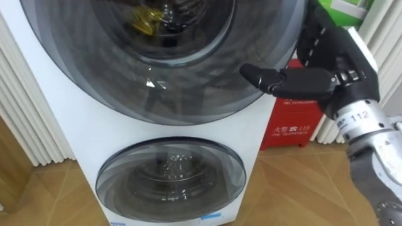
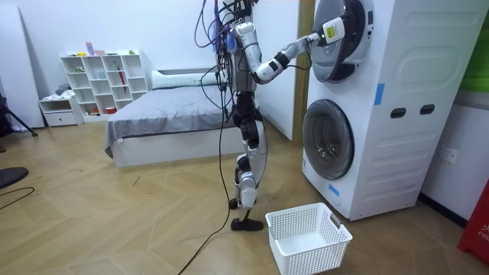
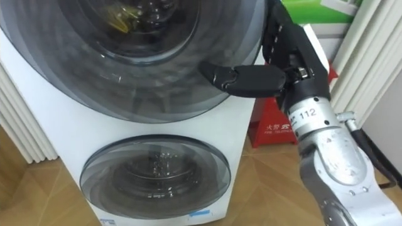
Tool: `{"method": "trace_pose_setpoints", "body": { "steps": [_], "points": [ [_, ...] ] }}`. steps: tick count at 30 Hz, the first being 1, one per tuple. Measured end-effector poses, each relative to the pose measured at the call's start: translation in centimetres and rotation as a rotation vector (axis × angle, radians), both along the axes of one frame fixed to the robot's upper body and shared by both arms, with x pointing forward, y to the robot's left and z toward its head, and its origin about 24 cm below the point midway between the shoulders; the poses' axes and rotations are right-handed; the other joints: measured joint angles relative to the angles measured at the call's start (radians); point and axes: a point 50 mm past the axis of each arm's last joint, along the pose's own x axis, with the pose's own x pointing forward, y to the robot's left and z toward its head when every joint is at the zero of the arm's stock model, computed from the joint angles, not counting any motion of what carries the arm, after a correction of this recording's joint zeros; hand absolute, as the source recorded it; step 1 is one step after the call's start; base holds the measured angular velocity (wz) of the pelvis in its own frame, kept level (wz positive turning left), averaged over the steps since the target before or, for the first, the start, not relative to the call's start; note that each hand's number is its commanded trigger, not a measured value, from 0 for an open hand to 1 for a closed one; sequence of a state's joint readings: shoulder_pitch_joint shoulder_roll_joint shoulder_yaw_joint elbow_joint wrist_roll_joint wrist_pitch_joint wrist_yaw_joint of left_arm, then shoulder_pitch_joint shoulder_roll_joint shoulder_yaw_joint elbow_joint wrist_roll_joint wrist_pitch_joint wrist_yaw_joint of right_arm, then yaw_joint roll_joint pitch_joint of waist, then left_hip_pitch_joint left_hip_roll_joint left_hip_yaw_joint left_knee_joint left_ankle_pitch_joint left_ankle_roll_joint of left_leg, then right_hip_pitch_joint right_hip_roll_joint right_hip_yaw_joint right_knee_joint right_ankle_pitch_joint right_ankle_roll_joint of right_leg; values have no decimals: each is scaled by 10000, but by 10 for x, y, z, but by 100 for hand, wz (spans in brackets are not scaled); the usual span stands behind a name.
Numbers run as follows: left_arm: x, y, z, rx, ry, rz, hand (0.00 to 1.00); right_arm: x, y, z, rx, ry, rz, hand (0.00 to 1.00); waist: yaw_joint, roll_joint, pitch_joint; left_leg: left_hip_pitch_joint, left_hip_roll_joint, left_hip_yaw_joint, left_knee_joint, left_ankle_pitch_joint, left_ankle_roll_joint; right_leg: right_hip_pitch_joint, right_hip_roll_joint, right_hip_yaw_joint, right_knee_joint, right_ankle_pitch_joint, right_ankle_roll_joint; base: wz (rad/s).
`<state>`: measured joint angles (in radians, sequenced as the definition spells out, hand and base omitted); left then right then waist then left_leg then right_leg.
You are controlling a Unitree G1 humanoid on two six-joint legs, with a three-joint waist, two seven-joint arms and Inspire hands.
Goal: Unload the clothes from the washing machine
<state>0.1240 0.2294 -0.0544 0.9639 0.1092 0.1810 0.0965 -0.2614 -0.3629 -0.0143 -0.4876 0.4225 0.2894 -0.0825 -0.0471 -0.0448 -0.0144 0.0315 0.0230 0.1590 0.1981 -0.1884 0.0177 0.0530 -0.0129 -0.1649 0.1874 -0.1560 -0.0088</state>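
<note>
A white stacked washing machine stands in front of me, with a round dark glass door above and another below. Behind the upper door something yellow, perhaps cloth, shows in the drum. My right hand is at that door's right rim: its thumb reaches straight across the glass, and its fingers lie almost straight up along the rim. In the room view the upper door looks slightly ajar, with my right hand at its edge. The lower door is closed.
A white plastic laundry basket sits on the wooden floor near my feet, before the machine. A red box stands by the machine's right side. White slatted panels flank it on the left. Behind me are a bed and a white shelf.
</note>
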Motion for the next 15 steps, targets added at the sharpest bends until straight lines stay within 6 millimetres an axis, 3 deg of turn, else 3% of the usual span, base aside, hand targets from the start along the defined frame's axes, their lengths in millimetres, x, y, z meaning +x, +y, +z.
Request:
{"method": "trace_pose_setpoints", "body": {
  "steps": [8,15],
  "points": [
    [-2,-1,-1,-123,-26,185,0,-8,0,12,-312,-604,522,0,-110,-93,15,-41,7,-6,-96,-4,-2,-27,12,-20,15,1,-6,0],
    [-1,-1,-1,-339,-46,136,0,-12,-4,20,-937,-1013,396,0,-308,-376,-33,-89,-9,-70,-53,-5,-1,-54,11,-27,10,1,-7,2]
  ]
}}
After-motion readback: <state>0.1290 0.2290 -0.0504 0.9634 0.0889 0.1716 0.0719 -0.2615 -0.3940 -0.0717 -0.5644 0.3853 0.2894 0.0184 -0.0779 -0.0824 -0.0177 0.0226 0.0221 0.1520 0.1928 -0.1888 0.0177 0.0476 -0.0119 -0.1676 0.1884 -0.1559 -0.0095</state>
